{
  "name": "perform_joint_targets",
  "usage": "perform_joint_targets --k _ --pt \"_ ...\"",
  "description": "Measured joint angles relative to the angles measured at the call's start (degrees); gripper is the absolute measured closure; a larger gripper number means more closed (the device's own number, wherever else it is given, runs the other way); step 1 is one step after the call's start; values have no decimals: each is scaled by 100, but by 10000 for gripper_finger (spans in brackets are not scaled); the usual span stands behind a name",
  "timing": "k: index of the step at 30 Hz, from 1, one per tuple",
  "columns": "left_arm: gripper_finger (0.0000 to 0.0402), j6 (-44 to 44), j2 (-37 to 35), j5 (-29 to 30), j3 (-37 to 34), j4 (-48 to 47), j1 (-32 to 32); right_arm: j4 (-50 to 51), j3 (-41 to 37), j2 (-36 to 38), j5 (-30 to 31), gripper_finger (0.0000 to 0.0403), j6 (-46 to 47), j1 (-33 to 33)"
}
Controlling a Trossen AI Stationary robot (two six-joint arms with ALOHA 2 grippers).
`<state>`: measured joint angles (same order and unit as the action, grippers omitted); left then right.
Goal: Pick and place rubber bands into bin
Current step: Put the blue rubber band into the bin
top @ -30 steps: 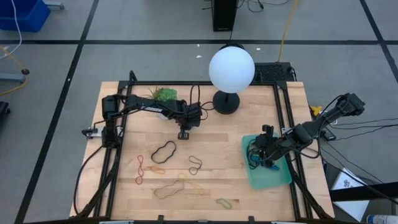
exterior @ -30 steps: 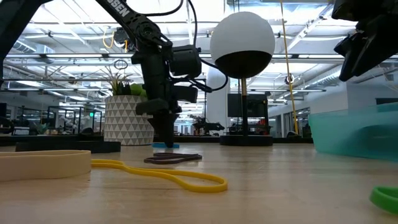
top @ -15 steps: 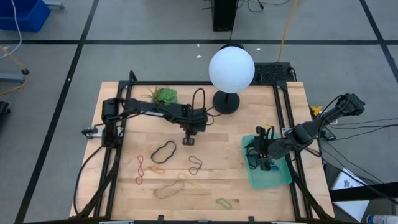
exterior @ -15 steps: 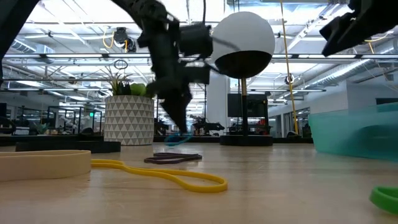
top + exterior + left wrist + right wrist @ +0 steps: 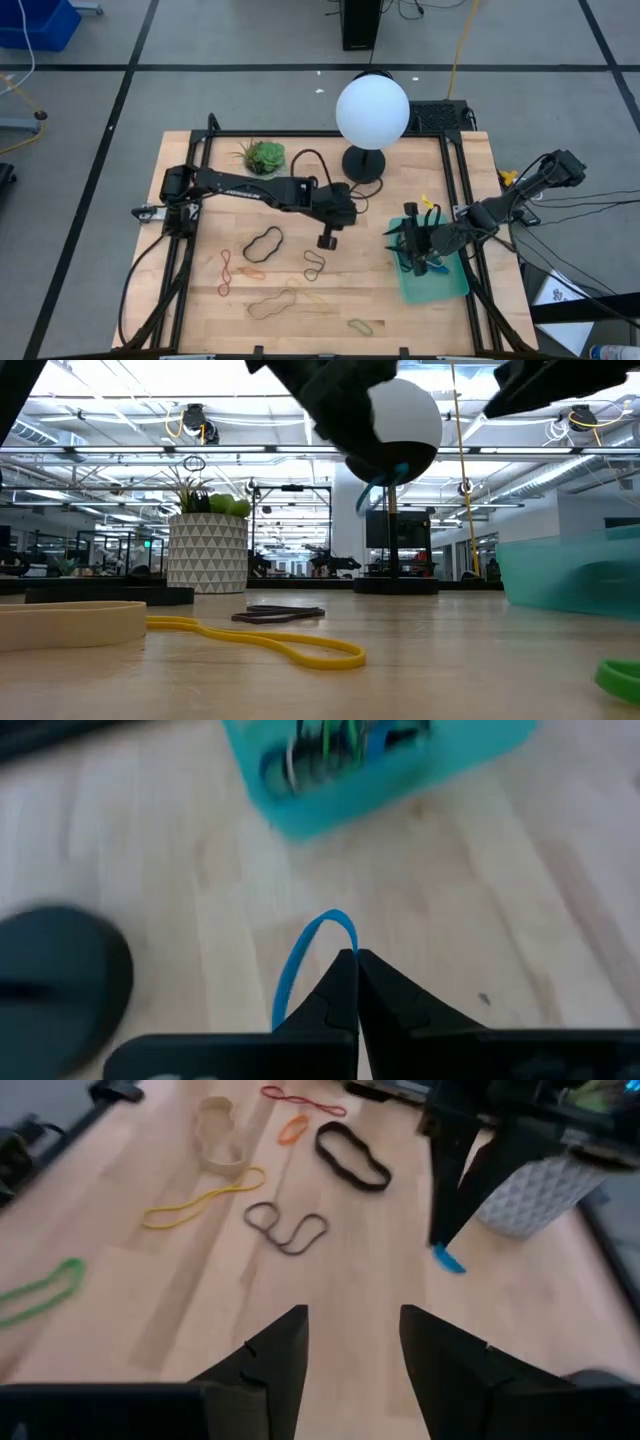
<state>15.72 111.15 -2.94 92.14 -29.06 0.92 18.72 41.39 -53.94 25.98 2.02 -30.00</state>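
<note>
My left gripper (image 5: pixel 326 241) is shut on a blue rubber band (image 5: pixel 312 948) above the middle of the table, left of the teal bin (image 5: pixel 447 287). The bin holds several bands (image 5: pixel 340 745). My right gripper (image 5: pixel 350 1342) is open and empty, above the bin's left edge (image 5: pixel 407 243). Loose bands lie flat on the table: black (image 5: pixel 264 241), red (image 5: pixel 226 272), orange (image 5: pixel 250 272), dark brown (image 5: pixel 314 264), tan (image 5: pixel 272 303), yellow (image 5: pixel 318 297) and green (image 5: pixel 360 326). My left gripper pinches the blue band between its two shut fingertips (image 5: pixel 345 970). A short loop of the band (image 5: pixel 330 920) sticks out past the tips. The fingers point down from above. The band hangs below them (image 5: pixel 448 1260), clear of the table.
A white globe lamp (image 5: pixel 372 110) on a black foot stands at the back middle. A small patterned plant pot (image 5: pixel 264 155) stands at the back left. Bare wood lies between the loose bands and the bin.
My left gripper has gone toward the table's right and near edges, toward the bin, and has risen. The blue band, which was down at the table, is now lifted clear and hangs from the shut fingertips.
</note>
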Motion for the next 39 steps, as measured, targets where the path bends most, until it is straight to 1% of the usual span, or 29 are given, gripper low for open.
perform_joint_targets --k 4,11,16,19,21,25,29,39 --pt "395 40 0 1 2 344 183 -373 0 -371 277 258 -524 4" --pt "396 176 0 0 2 537 390 -1428 -2 -1187 256 267 -1306 4" --pt "397 175 0 0 2 503 479 -2215 -2 -1716 260 268 -1883 4" --pt "396 105 0 0 2 471 533 -2444 -2 -1923 281 268 -2175 4" --pt "393 46 0 -2 2 403 577 -2467 -2 -1993 317 268 -2307 4" --pt "398 -5 0 -5 2 230 668 -2483 -2 -2027 714 268 -2354 4" --pt "393 -126 0 -7 0 191 742 -2546 -4 -2027 716 268 -2388 34" --pt "396 -103 0 -6 0 282 824 -2624 -4 -2030 666 268 -2380 111"
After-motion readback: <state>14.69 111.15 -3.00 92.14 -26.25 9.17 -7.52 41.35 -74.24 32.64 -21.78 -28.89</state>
